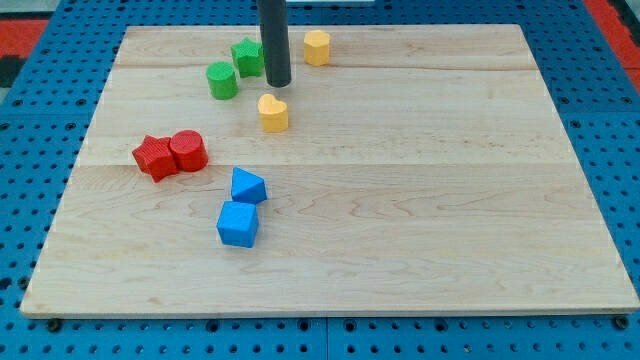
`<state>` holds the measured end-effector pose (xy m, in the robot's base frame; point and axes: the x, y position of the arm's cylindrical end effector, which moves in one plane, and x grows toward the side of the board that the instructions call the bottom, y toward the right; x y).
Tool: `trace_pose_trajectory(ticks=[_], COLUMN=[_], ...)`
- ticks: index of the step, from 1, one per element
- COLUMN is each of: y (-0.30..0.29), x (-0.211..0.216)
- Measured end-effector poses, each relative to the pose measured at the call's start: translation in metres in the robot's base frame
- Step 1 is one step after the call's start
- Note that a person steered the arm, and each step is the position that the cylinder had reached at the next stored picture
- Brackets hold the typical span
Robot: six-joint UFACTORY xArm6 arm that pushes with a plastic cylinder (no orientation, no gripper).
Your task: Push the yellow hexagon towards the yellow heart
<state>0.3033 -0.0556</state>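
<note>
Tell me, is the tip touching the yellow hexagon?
No, my tip is apart from the yellow hexagon, which lies to the view's right of the rod.

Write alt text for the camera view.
My tip rests on a pale wooden board between the yellow hexagon block and the yellow heart block. Two green blocks sit at its left; two red blocks and two blue blocks lie lower left.
</note>
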Motion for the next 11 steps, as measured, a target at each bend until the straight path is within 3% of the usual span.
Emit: trace_pose_trajectory(ticks=[1,3,5,9,11], y=[0.004,-0.038,0.022,0.04,0.096], x=[0.0,0.056,0.097,0.09,0.113])
